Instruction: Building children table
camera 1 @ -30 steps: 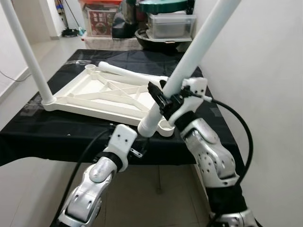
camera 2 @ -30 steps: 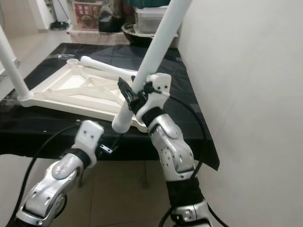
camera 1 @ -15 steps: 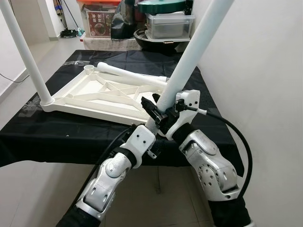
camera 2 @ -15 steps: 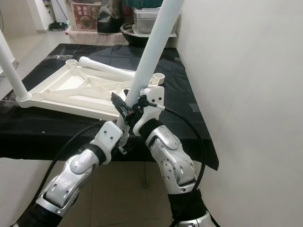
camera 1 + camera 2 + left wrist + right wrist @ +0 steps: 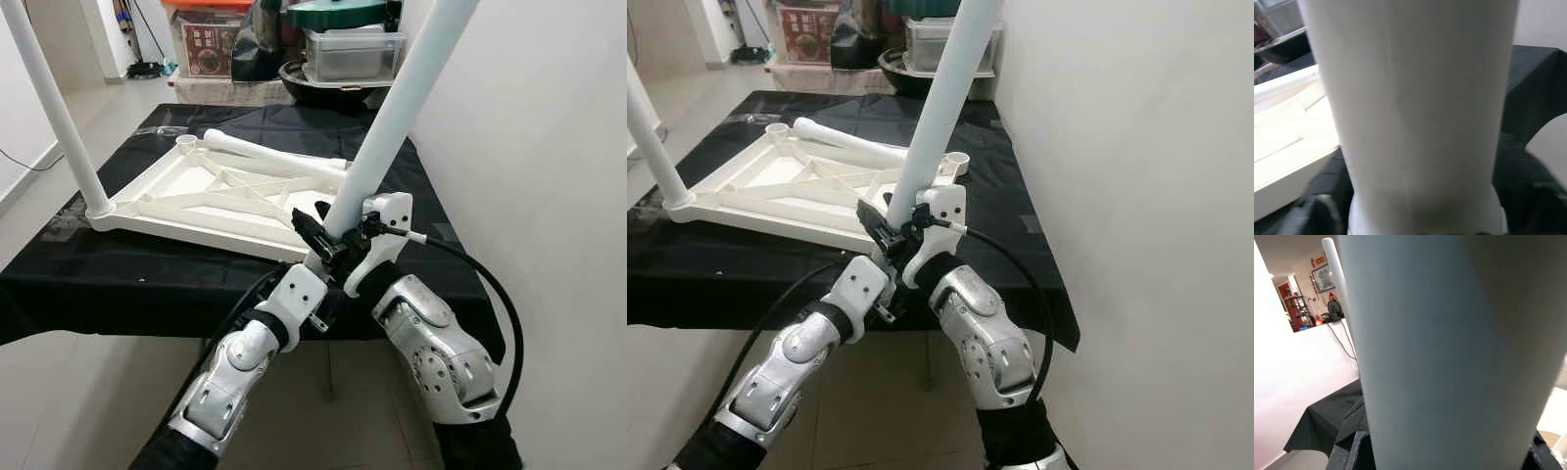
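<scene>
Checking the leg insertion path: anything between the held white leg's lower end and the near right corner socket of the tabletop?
Nothing visible. The right tool grips the white leg low down, the left tool just beneath. The corner socket and the leg's lower end are hidden behind both tools, so seating can't be confirmed. The loose leg lies farther back on the upturned tabletop.

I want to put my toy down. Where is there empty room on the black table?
Bare black cloth runs along the near edge, in front of the upside-down white tabletop. The near right corner is crowded: both claws, right and left, meet at the leg.
</scene>
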{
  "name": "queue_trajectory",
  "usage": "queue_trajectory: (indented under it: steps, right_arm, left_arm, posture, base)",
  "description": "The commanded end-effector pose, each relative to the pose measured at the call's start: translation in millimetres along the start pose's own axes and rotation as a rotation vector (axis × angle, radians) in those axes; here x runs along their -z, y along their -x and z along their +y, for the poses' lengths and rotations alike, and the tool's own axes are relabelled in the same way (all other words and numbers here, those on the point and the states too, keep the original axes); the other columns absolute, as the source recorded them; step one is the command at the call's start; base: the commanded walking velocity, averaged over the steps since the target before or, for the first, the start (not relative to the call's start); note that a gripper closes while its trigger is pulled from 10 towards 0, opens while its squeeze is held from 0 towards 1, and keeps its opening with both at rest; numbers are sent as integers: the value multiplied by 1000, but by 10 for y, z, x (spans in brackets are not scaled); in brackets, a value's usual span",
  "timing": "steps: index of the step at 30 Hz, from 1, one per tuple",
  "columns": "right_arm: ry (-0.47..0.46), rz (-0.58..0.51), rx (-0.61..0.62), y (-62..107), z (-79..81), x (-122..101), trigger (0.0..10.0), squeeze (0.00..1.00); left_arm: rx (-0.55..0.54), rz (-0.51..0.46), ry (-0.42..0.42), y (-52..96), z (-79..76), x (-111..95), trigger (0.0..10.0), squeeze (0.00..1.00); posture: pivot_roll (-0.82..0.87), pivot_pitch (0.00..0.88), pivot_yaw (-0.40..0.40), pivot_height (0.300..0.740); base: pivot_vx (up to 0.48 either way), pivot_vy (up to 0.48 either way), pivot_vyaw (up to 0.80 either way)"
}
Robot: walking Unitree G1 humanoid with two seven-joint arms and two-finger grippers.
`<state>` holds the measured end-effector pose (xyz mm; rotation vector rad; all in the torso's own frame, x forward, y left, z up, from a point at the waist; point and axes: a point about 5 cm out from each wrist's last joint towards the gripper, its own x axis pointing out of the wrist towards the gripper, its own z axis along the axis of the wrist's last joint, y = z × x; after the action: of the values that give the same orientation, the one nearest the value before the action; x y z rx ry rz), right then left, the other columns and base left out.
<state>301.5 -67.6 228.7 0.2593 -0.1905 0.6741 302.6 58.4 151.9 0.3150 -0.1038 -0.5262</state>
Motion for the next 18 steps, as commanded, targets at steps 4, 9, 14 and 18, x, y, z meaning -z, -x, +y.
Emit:
queue_trajectory:
  steps: [4,9,14,18]
  right_arm:
    - [-1,-31,-39,-1,81,-73,10000,0]
    - [-2,-37,-30,-10,67,-88,10000,0]
    - [-1,-54,-14,-21,25,-111,10000,1000]
    - [0,-55,-42,-24,-9,-131,10000,0]
  left_arm:
    - [-9,37,-17,-14,2,78,0,0]
    - [-8,34,-23,-12,13,83,0,0]
    - [22,16,3,-8,-13,55,10000,0]
    - [101,-22,36,46,-15,5,10000,0]
  posture:
    - [37,43,-23,740]
    - [38,44,-22,740]
    - [38,43,-23,740]
    - [41,44,-22,740]
  base:
    - [0,0,0]
    - [0,0,0]
    - [0,0,0]
    - [0,0,0]
